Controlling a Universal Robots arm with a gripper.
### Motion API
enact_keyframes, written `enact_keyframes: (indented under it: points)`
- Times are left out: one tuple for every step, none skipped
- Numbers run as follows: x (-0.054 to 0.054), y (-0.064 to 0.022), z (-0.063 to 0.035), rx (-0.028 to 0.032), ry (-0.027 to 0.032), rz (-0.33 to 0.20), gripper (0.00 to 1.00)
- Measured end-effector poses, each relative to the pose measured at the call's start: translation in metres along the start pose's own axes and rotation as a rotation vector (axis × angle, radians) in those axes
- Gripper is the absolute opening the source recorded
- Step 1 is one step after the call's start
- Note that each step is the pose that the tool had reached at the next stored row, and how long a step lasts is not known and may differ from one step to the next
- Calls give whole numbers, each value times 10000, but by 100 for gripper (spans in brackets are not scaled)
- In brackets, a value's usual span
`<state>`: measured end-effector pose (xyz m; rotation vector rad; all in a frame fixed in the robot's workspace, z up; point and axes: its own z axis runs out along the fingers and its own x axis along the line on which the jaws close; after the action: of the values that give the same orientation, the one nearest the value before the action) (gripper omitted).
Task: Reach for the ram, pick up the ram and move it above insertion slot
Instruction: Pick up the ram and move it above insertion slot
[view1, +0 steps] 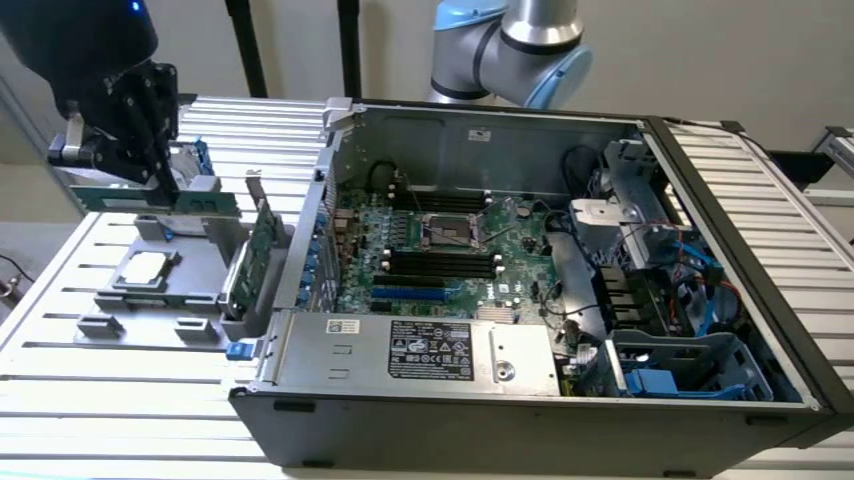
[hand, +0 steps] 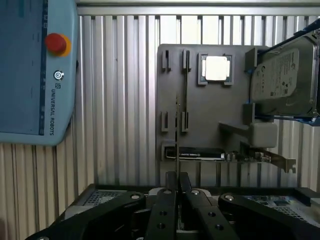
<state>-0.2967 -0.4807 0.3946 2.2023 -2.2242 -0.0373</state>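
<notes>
"UNIVERSAL ROBOTS" runs along the edge of the blue teach pendant (hand: 37, 70), beside a round logo mark. The power supply's black label (view1: 430, 350) and the hard drive's sticker (hand: 280, 75) carry print too small to read.

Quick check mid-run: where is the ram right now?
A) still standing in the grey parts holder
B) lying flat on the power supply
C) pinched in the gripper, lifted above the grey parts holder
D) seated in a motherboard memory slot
C: the gripper is shut on the ram, above the grey parts holder beside the computer case.
</notes>
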Motion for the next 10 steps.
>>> enact_keyframes:
  points:
    - [-1, -44, -26, 0, -25, -1, 13]
    - [-1, -93, -50, -3, -50, -2, 13]
    - [-2, -137, -69, -5, -75, -3, 13]
    - [-2, -181, -86, -6, -99, -2, 13]
    - [-3, -226, -102, -8, -119, -3, 13]
    - [-3, -271, -116, -10, -140, -3, 13]
    - [-4, -317, -129, -10, -160, -5, 13]
    - [-5, -362, -141, -11, -180, -5, 13]
    - [-5, -407, -151, -14, -196, -5, 13]
    - [-6, -453, -160, -15, -210, -5, 13]
